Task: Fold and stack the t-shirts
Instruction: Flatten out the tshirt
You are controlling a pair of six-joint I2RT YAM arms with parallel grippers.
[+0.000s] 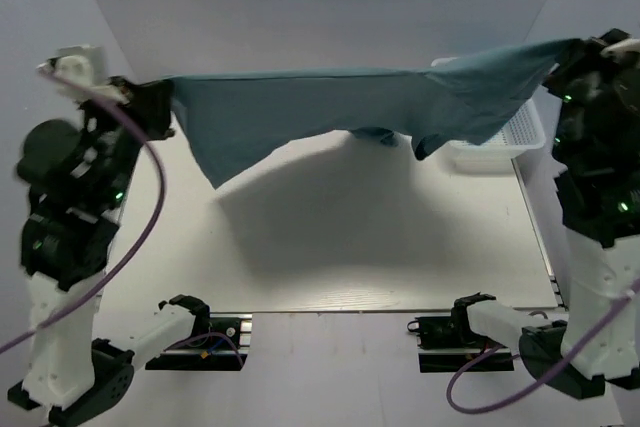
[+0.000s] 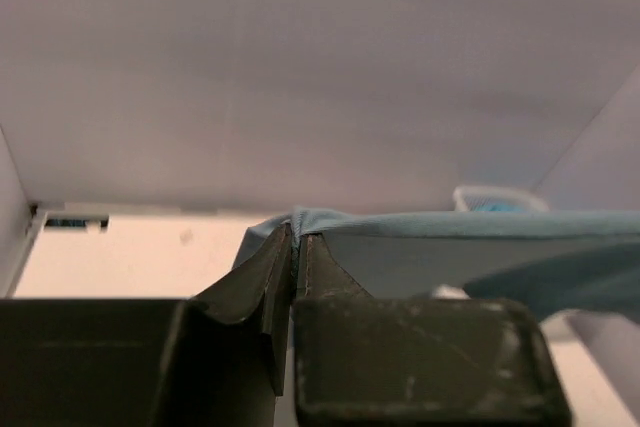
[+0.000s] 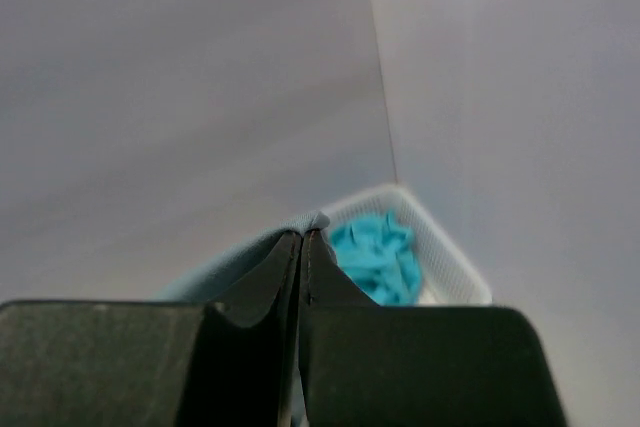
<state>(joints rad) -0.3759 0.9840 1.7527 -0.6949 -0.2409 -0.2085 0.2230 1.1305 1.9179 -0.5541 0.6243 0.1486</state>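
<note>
Stretching the t-shirt out in mid-air

Both hands are clamped fully closed on the slate-blue t-shirt (image 1: 330, 97). The left hand (image 1: 160, 107) pinches one edge at the far left. The right hand (image 1: 575, 52) has the opposite edge at the far right. The cloth hangs spread between them above the table (image 1: 350, 247), with a corner drooping on the left. A white basket (image 1: 500, 155) sits far right, partly behind the shirt, with crumpled turquoise cloth (image 3: 375, 252) inside.

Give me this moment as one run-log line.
left end effector: shut on t-shirt | right end effector: shut on t-shirt | t-shirt: stretched between them above table
</note>
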